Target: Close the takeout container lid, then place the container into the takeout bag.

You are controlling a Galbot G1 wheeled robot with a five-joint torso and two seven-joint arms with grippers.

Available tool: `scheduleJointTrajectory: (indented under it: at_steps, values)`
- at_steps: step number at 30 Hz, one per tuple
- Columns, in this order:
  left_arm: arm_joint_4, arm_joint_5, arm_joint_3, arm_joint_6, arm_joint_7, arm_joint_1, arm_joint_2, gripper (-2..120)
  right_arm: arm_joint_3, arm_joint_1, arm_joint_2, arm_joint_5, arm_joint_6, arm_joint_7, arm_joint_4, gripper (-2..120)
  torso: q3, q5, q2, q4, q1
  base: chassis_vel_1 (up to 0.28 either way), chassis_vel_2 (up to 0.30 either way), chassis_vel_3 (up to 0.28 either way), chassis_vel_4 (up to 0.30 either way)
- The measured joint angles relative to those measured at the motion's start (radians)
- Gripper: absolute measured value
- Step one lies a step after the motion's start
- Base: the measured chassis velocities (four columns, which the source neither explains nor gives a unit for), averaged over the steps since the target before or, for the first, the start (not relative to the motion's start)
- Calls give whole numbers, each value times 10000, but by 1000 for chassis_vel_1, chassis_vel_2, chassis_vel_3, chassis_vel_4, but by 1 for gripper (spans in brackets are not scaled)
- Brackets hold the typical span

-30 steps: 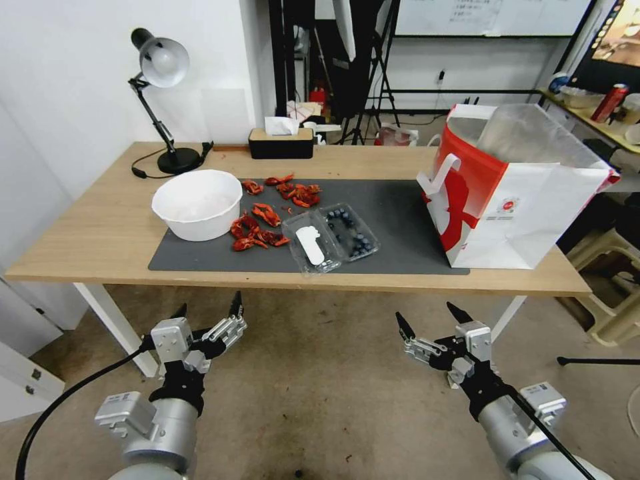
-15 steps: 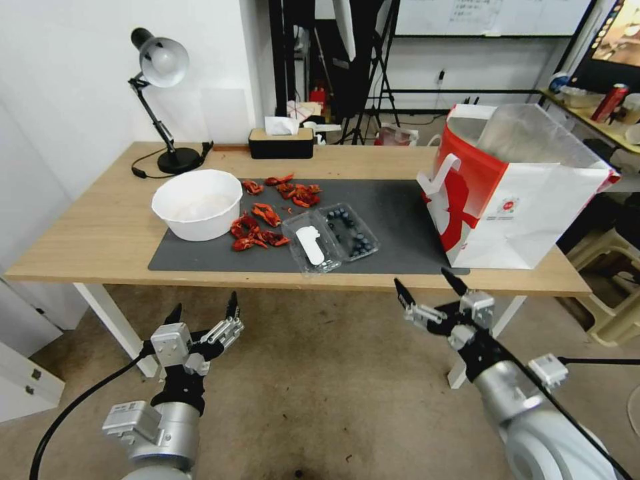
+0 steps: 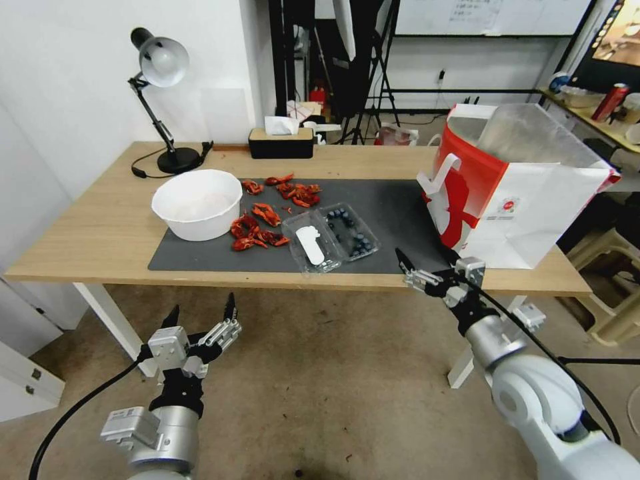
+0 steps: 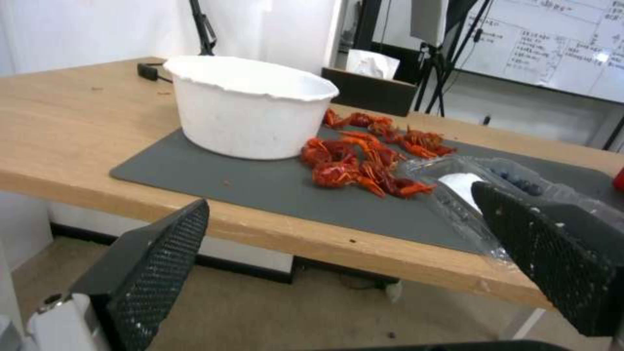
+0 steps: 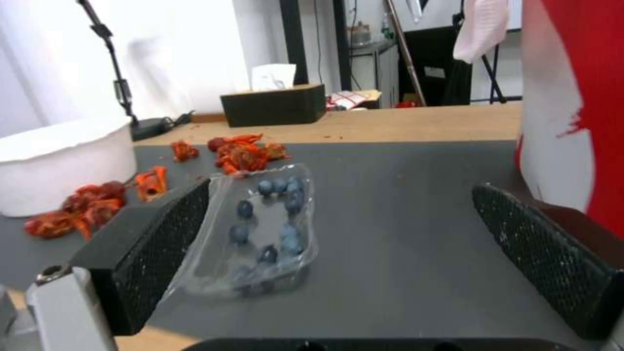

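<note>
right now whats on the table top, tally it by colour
White: 1, bowl
Red: 1, crayfish scatter
Clear: 1, takeout container, lid open
Red-and-white: 1, takeout bag
Black: 2, desk lamp, tissue box
Grey: 1, mat
Total: 7

No legible text: perhaps faint handwriting on the whiteboard point(image 4: 559, 44), small unreadable print on the takeout bag point(image 3: 510, 207).

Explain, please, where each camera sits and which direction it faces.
Head view: high, looking down at the table; both arms show, the right end effector open at its front edge.
Left wrist view: in front of the edge, facing the white bowl; left end effector open.
Right wrist view: above mat level, facing the takeout container.
All share the container.
</note>
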Motion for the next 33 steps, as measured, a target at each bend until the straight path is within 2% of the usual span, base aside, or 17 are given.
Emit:
scheduleJointTrajectory:
  at_steps: [3,10,19,33]
  values:
    - [42,-3,-20,28,13,-20,-96,100,-756,1101,-54,58,-379,384,-535,100,0,-1,0,1,0,0,0,0,0]
    - [196,-4,-60,22,24,-19,-190,100,-1532,2353,12,-109,-810,511,-1545,100,0,0,0,2,-2,0,0,0,0]
    - [319,-4,-52,11,43,-67,-258,100,-1940,2822,171,-572,-1333,541,-2460,100,1,0,0,0,-2,0,0,0,0]
    - [432,-107,-106,-125,111,-122,-198,100,-2186,3214,235,-619,-2068,804,-2618,100,-1,0,0,0,-2,0,0,0,0]
